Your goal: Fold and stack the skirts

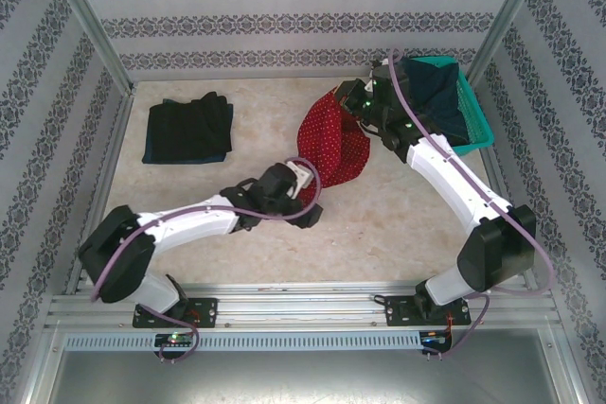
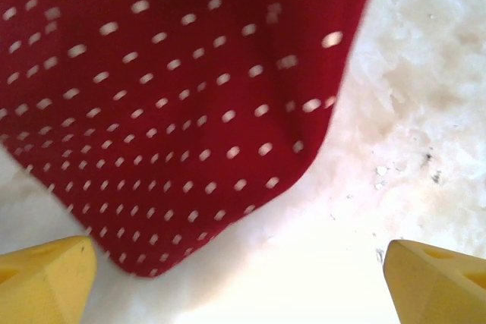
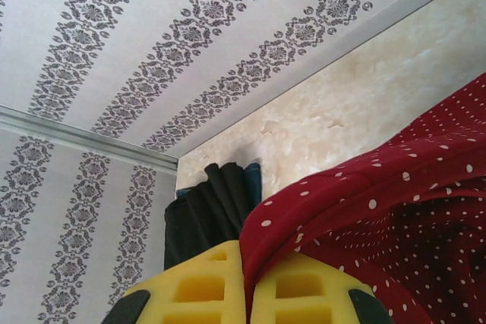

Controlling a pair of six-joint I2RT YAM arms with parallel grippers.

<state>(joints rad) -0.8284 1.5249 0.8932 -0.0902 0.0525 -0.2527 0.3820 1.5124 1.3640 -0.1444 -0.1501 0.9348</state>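
The red skirt (image 1: pixel 331 144) with its small white dots is the piece in hand. It sits around the middle of the bench (image 1: pixel 379 234), its far edge raised and the rest draping down toward you. Your right gripper (image 3: pixel 247 263) is clamped on that far edge, and the right wrist view shows the red cloth pinched between the yellow pads. At the skirt's near end, your left gripper (image 2: pixel 239 278) has its jaws spread wide with nothing between them, and the skirt's rounded near corner (image 2: pixel 175 96) lies just ahead of the fingertips. I cannot tell whether that corner rests on the bench or hangs just above it. Well to the left of the red skirt lies a folded pile (image 1: pixel 187 130) of dark skirts. To its right, a dark blue skirt (image 1: pixel 431 87) waits in the teal basket (image 1: pixel 478 125). My reading is that you are spreading the red skirt flat before folding it, with part of the stack already made. The next move probably calls for you to bring the left gripper forward onto the near corner and close on a single layer. Then draw the cloth taut against the right gripper's hold, so that it lies smooth without bunching.
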